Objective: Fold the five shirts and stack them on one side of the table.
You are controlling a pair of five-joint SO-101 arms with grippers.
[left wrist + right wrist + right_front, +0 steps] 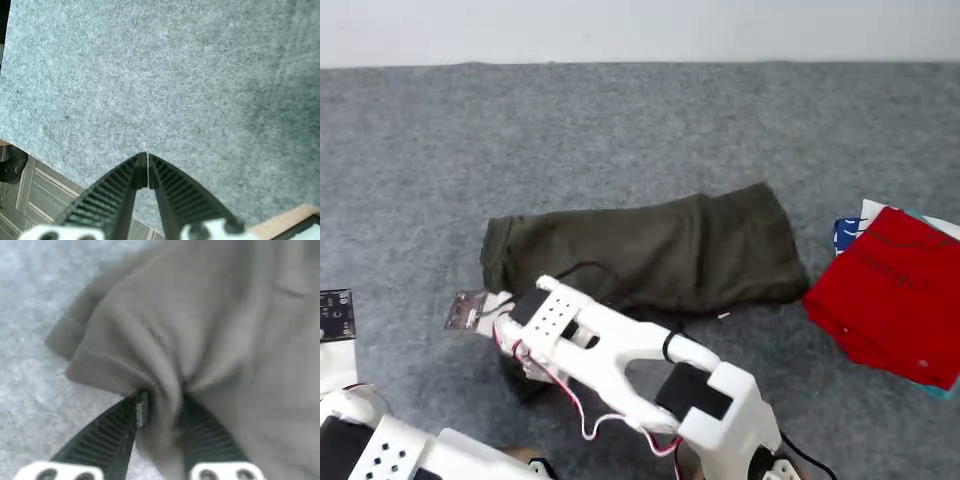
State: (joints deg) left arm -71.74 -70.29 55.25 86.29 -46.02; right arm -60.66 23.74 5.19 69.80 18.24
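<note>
An olive green shirt lies crumpled lengthwise across the middle of the grey felt mat. My right gripper is closing on a bunched fold of the olive shirt near its hem. In the high view the right arm stretches from the near edge to the shirt's near-left corner. A folded red shirt tops a stack at the right edge, with blue and white cloth showing beneath it. My left gripper is shut on nothing, hanging above bare felt by the mat's edge.
The left arm's white forearm sits at the near-left corner. Bare felt spreads over the far half of the table and to the left of the olive shirt. Wooden floor shows past the mat's edge in the left wrist view.
</note>
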